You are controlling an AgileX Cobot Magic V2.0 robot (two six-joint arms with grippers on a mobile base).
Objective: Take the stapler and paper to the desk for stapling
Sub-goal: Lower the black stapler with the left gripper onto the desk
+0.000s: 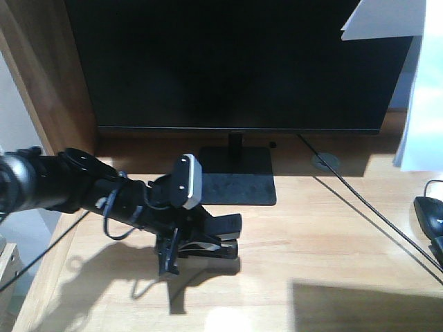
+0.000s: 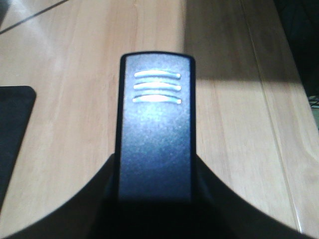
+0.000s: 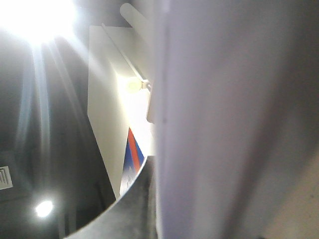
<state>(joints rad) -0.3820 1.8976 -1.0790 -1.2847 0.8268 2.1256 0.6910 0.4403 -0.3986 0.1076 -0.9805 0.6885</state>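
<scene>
Pinching the stapler [image 2: 154, 139] fast in the left gripper [image 1: 196, 243], low over the desk [image 1: 325, 242] before the monitor stand [image 1: 239, 181]; cannot tell whether touching. Runs straight out from the jaws, nose rightward. Looks matte black with 3 pale ribs. Shows the paper [image 1: 423, 104], plain white, hanging high at right, well apart; cannot tell the right arm's jaws.

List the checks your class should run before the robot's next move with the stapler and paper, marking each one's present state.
1. Small black stapler gripped in left jaws: ok.
2. Stapler over light wood-grain desk: ok.
3. Stapler resting on desk: cannot tell.
4. Plain white paper sheet gripped by right jaws: cannot tell, jaws hidden.
5. Paper lying on desk: not ok, it hangs raised at the right.
6. Black computer mouse apart from stapler: ok.
</scene>
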